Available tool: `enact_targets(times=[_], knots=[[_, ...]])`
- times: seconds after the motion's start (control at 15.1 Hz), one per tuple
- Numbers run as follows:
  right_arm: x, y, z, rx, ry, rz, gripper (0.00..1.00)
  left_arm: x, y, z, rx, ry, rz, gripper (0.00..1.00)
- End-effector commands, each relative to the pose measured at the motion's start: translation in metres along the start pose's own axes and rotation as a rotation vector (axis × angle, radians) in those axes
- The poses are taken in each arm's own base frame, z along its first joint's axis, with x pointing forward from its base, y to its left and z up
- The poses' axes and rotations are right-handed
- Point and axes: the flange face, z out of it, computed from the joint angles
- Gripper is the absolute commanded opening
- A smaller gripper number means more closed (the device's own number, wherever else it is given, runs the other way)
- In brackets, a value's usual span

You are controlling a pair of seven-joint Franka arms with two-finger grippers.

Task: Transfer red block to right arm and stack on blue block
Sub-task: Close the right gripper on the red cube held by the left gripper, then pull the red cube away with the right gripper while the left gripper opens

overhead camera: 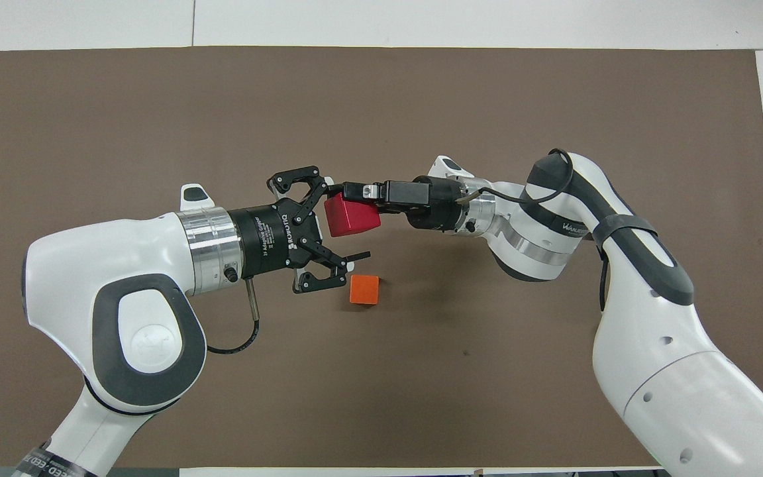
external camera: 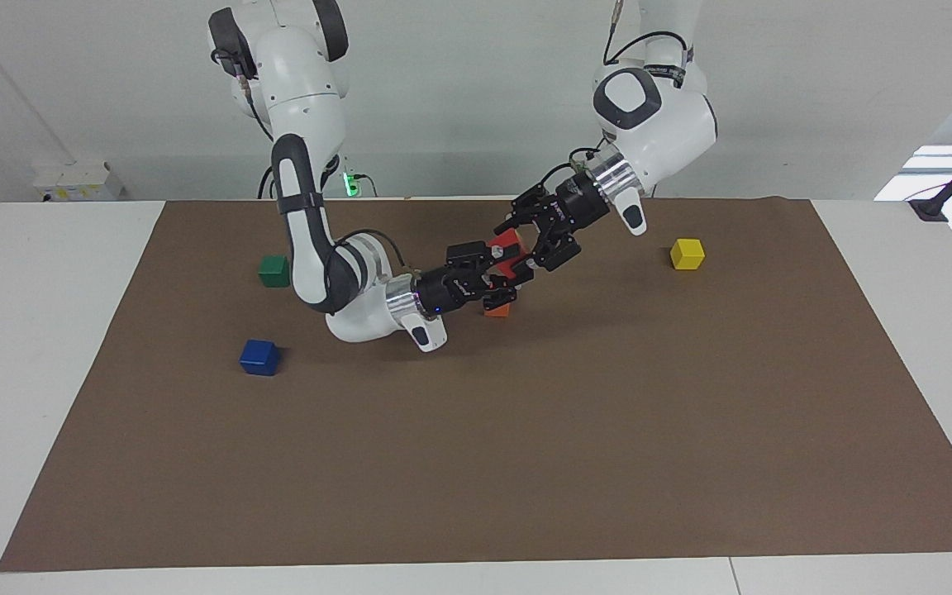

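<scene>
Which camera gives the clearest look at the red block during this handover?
The overhead view: the red block shows its top and a side, held in the right gripper, the left gripper open around it. The facing view shows only red slivers between both grippers.

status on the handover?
Right gripper shut on red block, over mat centre. Left gripper open around it. Blue block free. Orange block below.

Red block [overhead camera: 352, 216] between both tools, above orange cube [overhead camera: 364, 289]
</scene>
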Motion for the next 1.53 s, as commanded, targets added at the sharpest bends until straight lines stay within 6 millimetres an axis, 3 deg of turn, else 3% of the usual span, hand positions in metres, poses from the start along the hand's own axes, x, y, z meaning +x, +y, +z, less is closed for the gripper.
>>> enact_targets(times=[0.0, 0.2, 0.46, 0.86, 1.2, 1.46], knots=[[0.0, -0.009, 0.005, -0.014, 0.01, 0.014, 0.0, 0.004, 0.008, -0.011, -0.033, -0.005, -0.002, 1.0], [0.001, -0.021, 0.01, -0.016, 0.007, 0.038, 0.0, 0.018, 0.026, -0.033, -0.055, -0.009, -0.032, 1.0], [0.011, -0.038, 0.001, -0.049, -0.002, 0.086, 0.0, 0.037, 0.057, -0.073, -0.09, -0.027, -0.072, 1.0], [0.032, -0.086, -0.038, -0.288, -0.002, 0.138, 0.0, 0.088, 0.084, -0.143, -0.066, 0.009, -0.018, 1.0], [0.045, -0.139, -0.046, -0.572, 0.032, 0.179, 0.0, 0.099, 0.103, -0.185, 0.048, 0.164, 0.234, 1.0], [0.048, -0.195, -0.077, -0.835, 0.04, 0.19, 0.0, 0.122, 0.109, -0.218, 0.143, 0.297, 0.418, 1.0]])
